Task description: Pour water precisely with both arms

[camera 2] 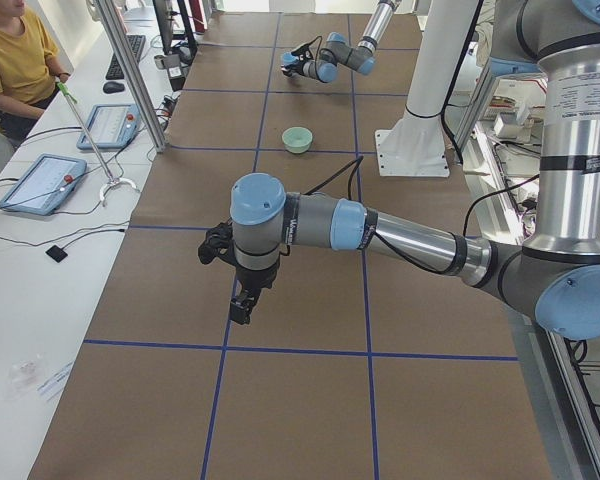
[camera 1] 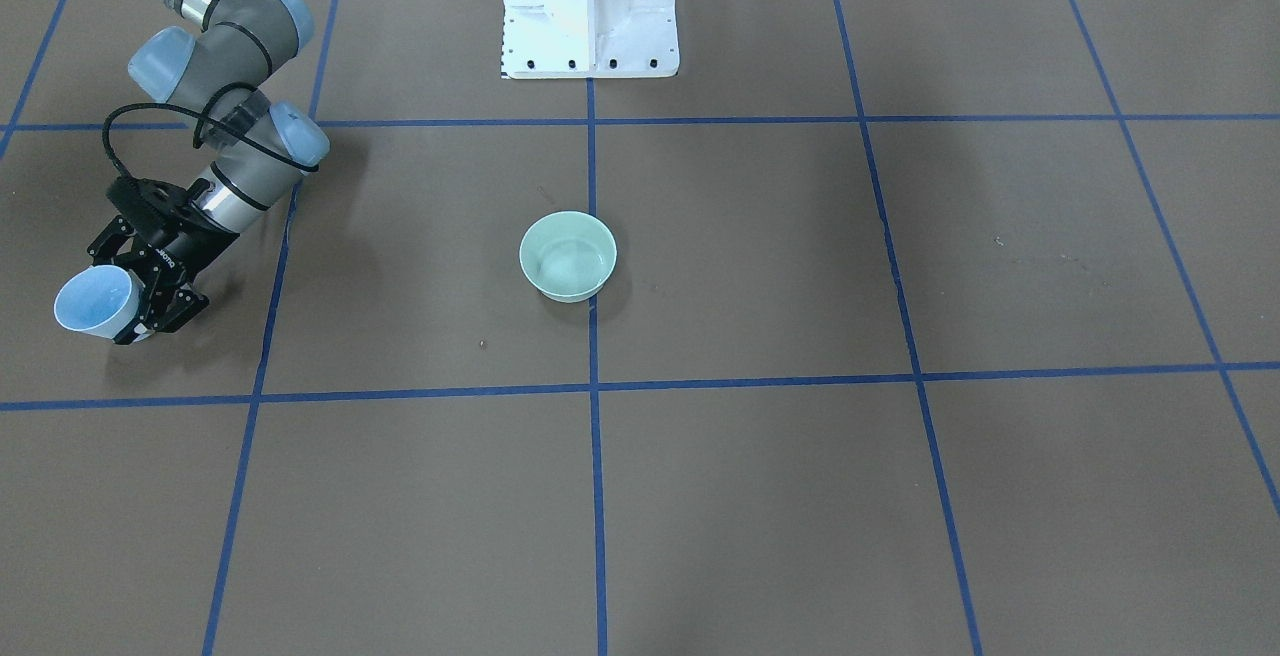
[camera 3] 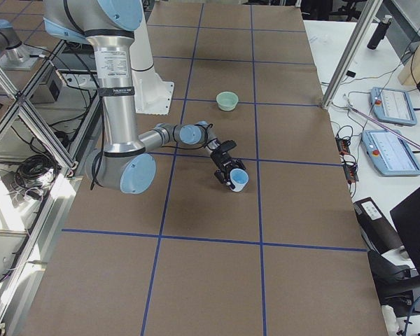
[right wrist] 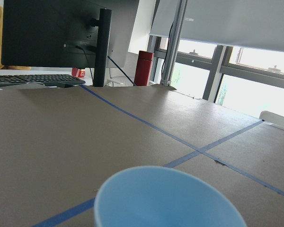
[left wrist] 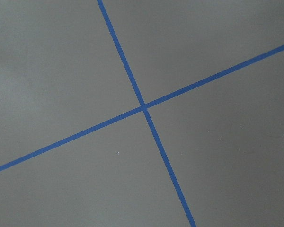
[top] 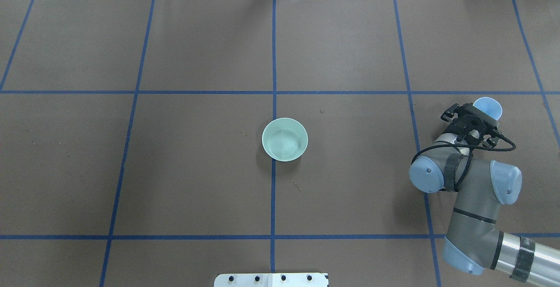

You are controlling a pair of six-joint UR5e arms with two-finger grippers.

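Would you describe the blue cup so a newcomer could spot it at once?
Start at the brown table with its blue tape grid. Well aside from the central mint-green bowl, the right end effector is closing on the cup. It is light blue, the only vessel at a gripper.

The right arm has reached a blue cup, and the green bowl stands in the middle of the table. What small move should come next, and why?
Probably finish closing the right gripper on the blue cup. Its fingers are still closing on the cup, which is well off to one side of the bowl, too far to pour. Whether the cup holds water I cannot tell.
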